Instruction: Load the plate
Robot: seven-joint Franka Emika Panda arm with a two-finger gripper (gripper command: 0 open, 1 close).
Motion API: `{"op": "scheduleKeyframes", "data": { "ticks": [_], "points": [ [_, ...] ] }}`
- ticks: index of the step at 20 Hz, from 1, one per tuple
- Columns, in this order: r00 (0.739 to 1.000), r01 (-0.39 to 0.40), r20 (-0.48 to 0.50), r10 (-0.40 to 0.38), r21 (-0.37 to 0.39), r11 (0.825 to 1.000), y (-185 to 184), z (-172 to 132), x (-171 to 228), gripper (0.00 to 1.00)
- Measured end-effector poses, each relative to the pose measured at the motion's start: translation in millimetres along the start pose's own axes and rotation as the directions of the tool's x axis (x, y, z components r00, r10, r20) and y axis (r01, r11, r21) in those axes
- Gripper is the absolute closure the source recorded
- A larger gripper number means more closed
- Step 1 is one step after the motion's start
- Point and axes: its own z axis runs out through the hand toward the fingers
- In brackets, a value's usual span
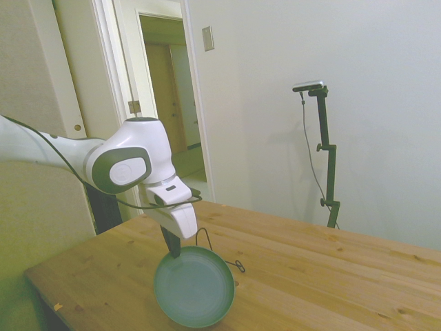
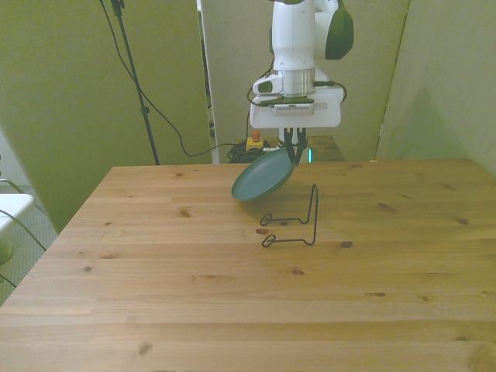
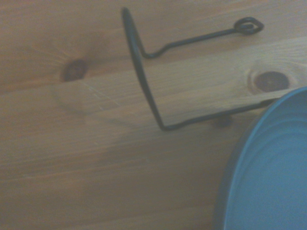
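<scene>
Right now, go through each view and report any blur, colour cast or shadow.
Side view: sharp, greenish cast at its left edge; the round teal-green plate hangs tilted from the gripper. Front view: sharp, evenly lit. Wrist view: soft; thin black wire stand throws a faint shadow on the wooden table.

A black wire rack (image 3: 148,76) stands on the wooden table (image 3: 72,143). The teal plate (image 3: 268,182) fills one corner, its rim covering one of the rack's feet
</scene>
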Motion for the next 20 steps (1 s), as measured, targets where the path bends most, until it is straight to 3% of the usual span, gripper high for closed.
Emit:
{"op": "scheduleKeyframes", "data": {
  "ticks": [3,8,14,20],
  "points": [
    [0.996,-0.039,0.085,0.033,0.079,0.996,-19,-21,7,1.0],
    [0.973,-0.101,0.226,0.056,0.196,0.975,-49,-56,38,1.0],
    [0.925,-0.145,0.379,0.017,0.311,0.939,-44,-93,79,1.0],
    [0.891,-0.176,0.453,-0.014,0.374,0.911,-30,-79,112,1.0]
  ]
}}
